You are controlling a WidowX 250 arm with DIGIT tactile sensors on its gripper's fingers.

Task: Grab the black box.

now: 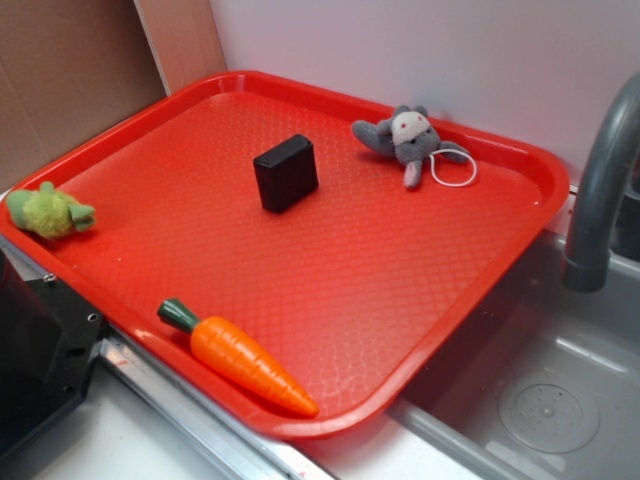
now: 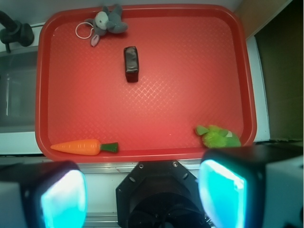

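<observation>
black box (image 1: 285, 172) upright on red tray (image 1: 330, 270), grey plush (image 1: 410, 138) near

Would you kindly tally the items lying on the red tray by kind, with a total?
Plush toys: 2, grey plush toy and green plush toy
Black box: 1
Toy carrot: 1
Total: 4 on the red tray

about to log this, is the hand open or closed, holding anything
hand: open, holding nothing; the black box sits untouched on the red tray.
</observation>
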